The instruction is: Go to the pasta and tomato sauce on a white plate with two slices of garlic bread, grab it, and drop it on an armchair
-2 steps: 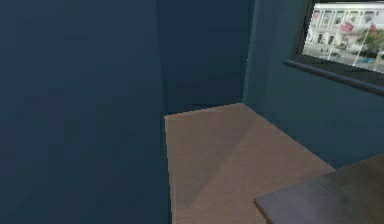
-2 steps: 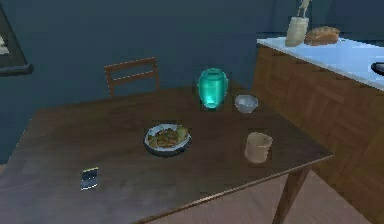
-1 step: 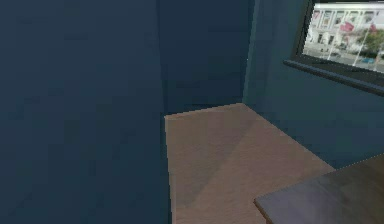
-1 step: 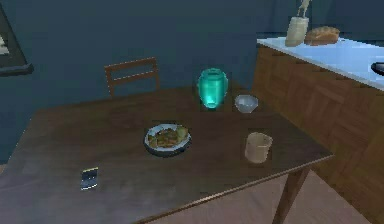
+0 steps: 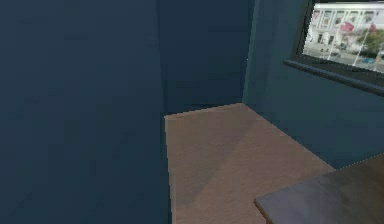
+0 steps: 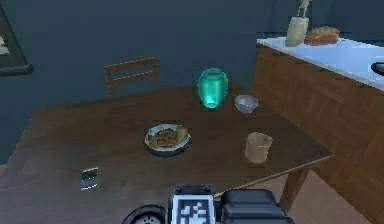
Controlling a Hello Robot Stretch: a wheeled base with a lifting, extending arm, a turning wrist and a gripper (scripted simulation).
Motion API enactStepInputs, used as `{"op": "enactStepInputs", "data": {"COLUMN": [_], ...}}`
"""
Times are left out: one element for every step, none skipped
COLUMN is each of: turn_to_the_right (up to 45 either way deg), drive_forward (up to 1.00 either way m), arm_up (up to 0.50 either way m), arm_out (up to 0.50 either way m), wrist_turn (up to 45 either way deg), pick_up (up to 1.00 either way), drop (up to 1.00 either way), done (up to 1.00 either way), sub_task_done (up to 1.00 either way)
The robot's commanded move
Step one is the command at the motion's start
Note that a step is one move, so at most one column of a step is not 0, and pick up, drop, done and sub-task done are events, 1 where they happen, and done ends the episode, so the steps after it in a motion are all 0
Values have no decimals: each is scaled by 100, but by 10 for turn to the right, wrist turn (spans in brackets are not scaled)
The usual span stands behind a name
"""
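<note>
A white plate (image 6: 167, 137) with brownish-orange food lies near the middle of a dark wooden table (image 6: 80, 140) in the arm side view. At that view's bottom edge I see a white marker square (image 6: 192, 210) on the arm's end, with the gripper's dark body (image 6: 150, 214) just right of it, at the table's near edge. The plate sits farther out from it. The gripper's far end is cut off by the picture's edge, so I cannot tell whether it holds anything.
On the table stand a green glass vase (image 6: 212, 88), a small bowl (image 6: 245, 102), a tan cup (image 6: 259, 146) and a phone (image 6: 91, 178). A wooden chair (image 6: 132, 75) stands behind. A counter (image 6: 330, 62) runs along the right. Ahead are dark blue walls, brown floor (image 5: 220, 150) and a window (image 5: 345, 35).
</note>
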Motion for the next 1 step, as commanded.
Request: {"op": "enactStepInputs", "data": {"turn_to_the_right": [0], "drive_forward": [0], "arm_up": [0], "arm_out": [42], "wrist_turn": [0], "pick_up": [0], "drop": [0], "done": [0], "sub_task_done": [0]}}
